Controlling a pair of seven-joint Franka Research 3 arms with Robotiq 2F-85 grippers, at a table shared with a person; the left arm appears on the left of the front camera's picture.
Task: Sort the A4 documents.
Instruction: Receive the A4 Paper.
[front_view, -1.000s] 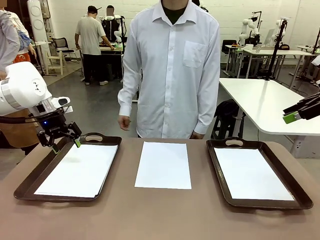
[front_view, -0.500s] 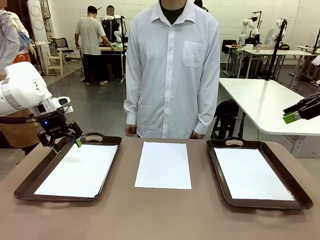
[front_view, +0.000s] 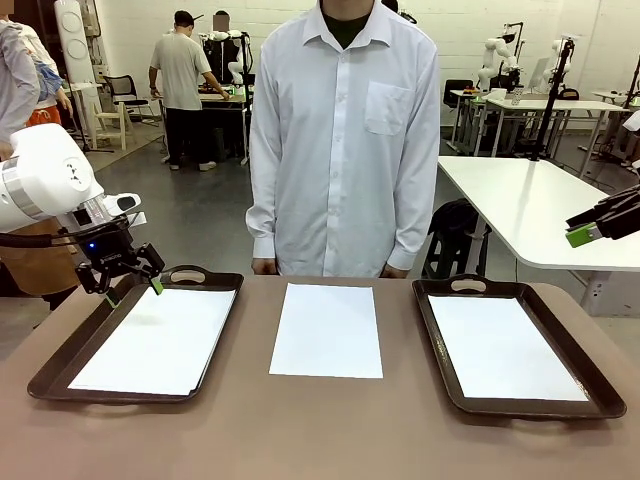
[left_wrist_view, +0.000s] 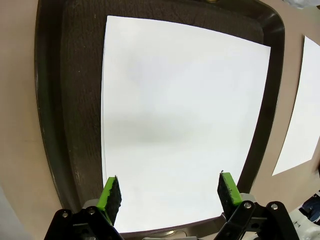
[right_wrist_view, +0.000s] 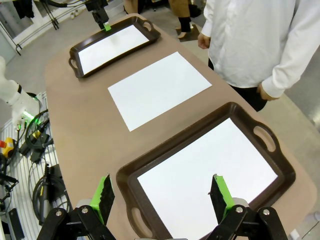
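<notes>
1. Since a second earlier, the person (front_view: 345, 140) had drawn one hand (front_view: 264, 266) in to the far edge of the table (front_view: 320, 430). Both arms, both trays and all three sheets lay as before.
2. The left pincer (front_view: 133, 292) hung over the far left corner of the left tray (front_view: 85, 340), jaws spread wide and holding nothing. In the left wrist view its fingers (left_wrist_view: 111, 194) stood apart over one end of the sheet, and I could not make out any contact.
3. The left sheet (front_view: 155, 340) lay flat in the left tray, plain white and blank. It sat nearer the tray's right wall, with bare brown floor showing on its left.
4. The middle sheet (front_view: 327, 330) lay flat on the bare table between the trays, white and blank. One short edge faced the person, and it touched neither tray.
5. The right sheet (front_view: 505, 347) lay flat inside the right tray (front_view: 570, 350), white, blank and smaller than the tray floor.
6. The right pincer (front_view: 580, 230) was raised at the right edge, well apart from the table. The right wrist view showed its jaws wide and empty above the right tray.
</notes>
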